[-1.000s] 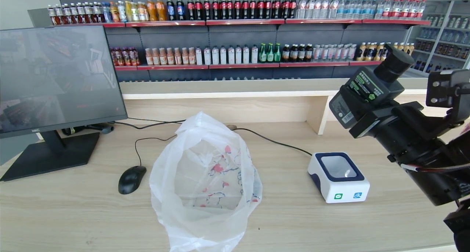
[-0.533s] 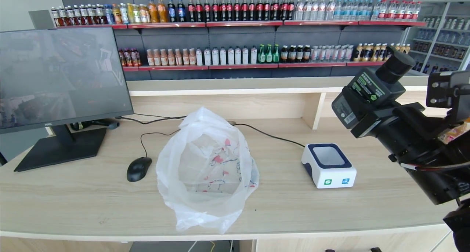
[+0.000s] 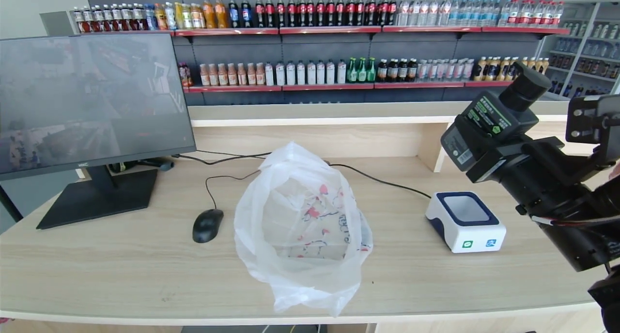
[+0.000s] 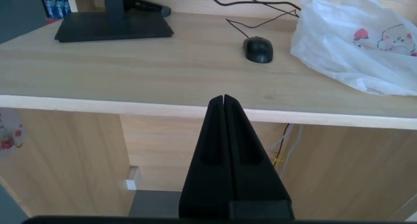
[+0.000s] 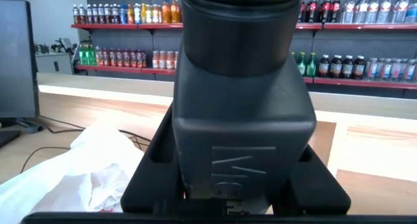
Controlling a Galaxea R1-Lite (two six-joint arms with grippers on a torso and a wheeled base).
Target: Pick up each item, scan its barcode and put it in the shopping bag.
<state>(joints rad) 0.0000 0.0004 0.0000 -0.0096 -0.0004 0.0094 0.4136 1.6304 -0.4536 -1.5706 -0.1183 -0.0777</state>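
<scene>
Item 1: dark bottle, squarish body, round black cap, with a green label on one face and a white barcode sticker on the next. It is held up in the air, tilted with the cap pointing up and away from the surface. The right gripper has closed its fingers round the bottle's middle. The bottle's lower end, with the barcode sticker, sticks out past the fingers. In the right wrist view the bottle covers the right gripper, and the fingertips are hard to pick out behind it.

Item 2: shopping bag, thin white plastic, standing open on the surface, below the right gripper and well off to its left. Red and blue marks show through the plastic (print or contents, I cannot tell which).

Item 3: scanner, a white box with a dark blue rim round its window. It sits on the surface below the right gripper, between it and the bag. Its cable passes behind the bag and is lost there.

Item 4: left gripper, fingers pressed together with nothing between them, held lower than the surface edge. Mouse and bag lie beyond and above it.

Item 5: monitor, far to the left, with its screen cut off at the picture's edge.
</scene>
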